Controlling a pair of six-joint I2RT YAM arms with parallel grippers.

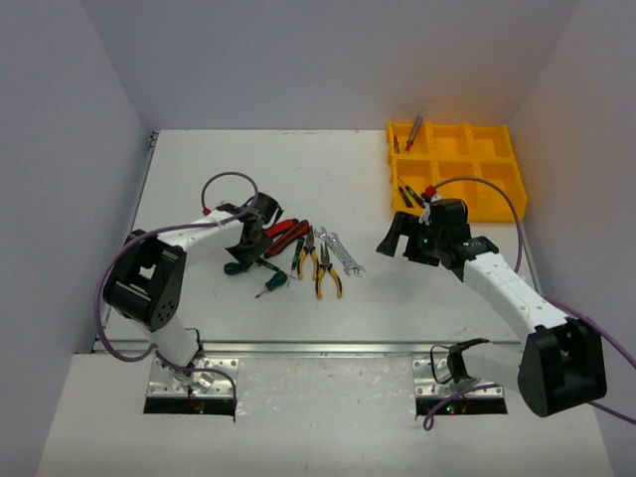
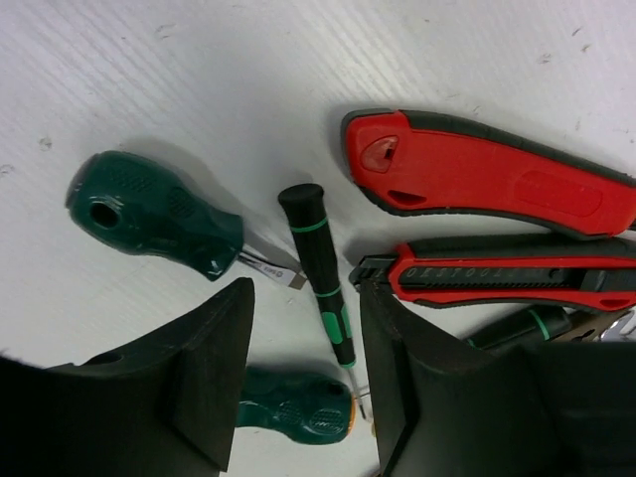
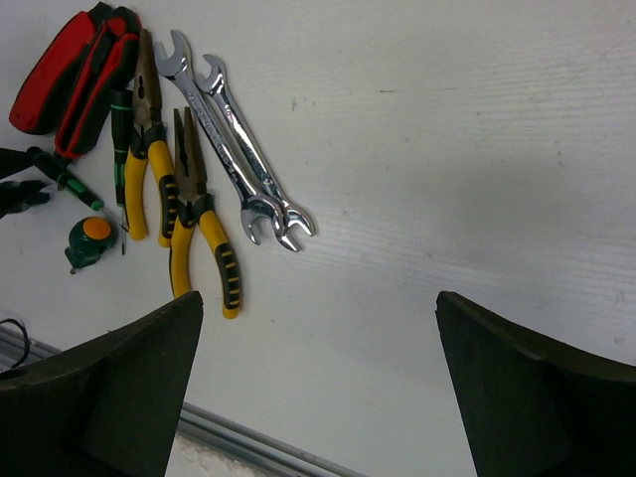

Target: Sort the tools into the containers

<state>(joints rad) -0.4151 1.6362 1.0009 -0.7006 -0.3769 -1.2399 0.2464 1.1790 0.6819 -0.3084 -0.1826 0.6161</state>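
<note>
My left gripper (image 1: pixel 260 225) is open, low over the left end of the tool row. In the left wrist view its fingers (image 2: pixel 204 383) stand either side of a thin black-green screwdriver (image 2: pixel 323 278), not gripping it. Two stubby green screwdrivers (image 2: pixel 154 214) (image 2: pixel 298 407) and two red cutters (image 2: pixel 487 174) (image 2: pixel 517 273) lie around it. Yellow-black pliers (image 1: pixel 323 263) and two silver wrenches (image 1: pixel 340 250) lie further right; they also show in the right wrist view, pliers (image 3: pixel 204 229) and wrenches (image 3: pixel 234 149). My right gripper (image 1: pixel 402 238) is wide open and empty over bare table. The yellow tray (image 1: pixel 502 204) sits at the back right.
The tray's far-left compartment holds a screwdriver (image 1: pixel 410 134), and its near-left compartment holds dark tools (image 1: pixel 407 195). The table's metal front edge (image 3: pixel 248 442) runs well in front of my right gripper. White walls enclose the table on the left, back and right.
</note>
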